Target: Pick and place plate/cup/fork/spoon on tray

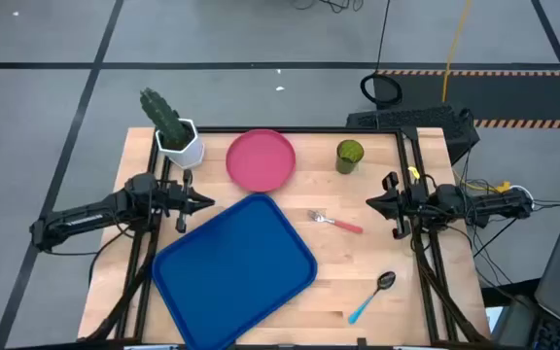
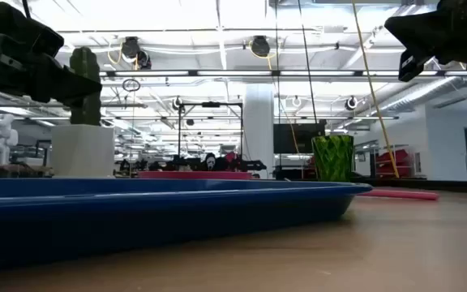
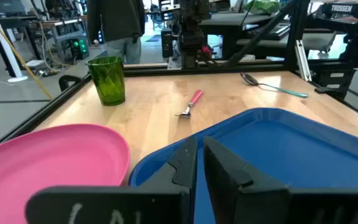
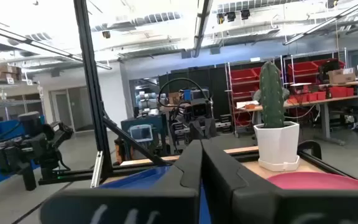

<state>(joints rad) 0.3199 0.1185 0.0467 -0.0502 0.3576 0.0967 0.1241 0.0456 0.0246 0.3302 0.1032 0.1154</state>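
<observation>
My left gripper (image 1: 205,202) has its two dark fingers (image 3: 182,167) pressed nearly together, a thin slit between them, with nothing held. It hovers above the table at the left side, pointing inward over the edge of the tray (image 1: 231,267). My right gripper (image 1: 372,202) is likewise closed and empty, its fingers (image 4: 191,165) meeting in front of the wrist camera. It hangs above the right side of the table, pointing inward toward the left arm.

The only writing I can read is the white word "TROSSEN" on dark equipment beyond the table, seen from the left wrist camera. Pale marks on the left gripper's own body are too blurred to read.

Both arms stretch out low and roughly level from opposite table edges, facing each other.

From above, the blue tray lies tilted at the front left of the wooden table (image 1: 397,311), with nothing on it. The pink-red plate (image 1: 261,159) sits just behind the tray's far corner, near it; I cannot tell whether they touch. The green cup (image 1: 349,155) stands upright to the right of the plate, well apart. The fork (image 1: 334,223) lies right of the tray, between tray and right gripper. The spoon (image 1: 374,295) lies near the front right, blue handle toward the front edge. A white pot with a cactus (image 1: 176,136) stands at the back left, beside the plate.
</observation>
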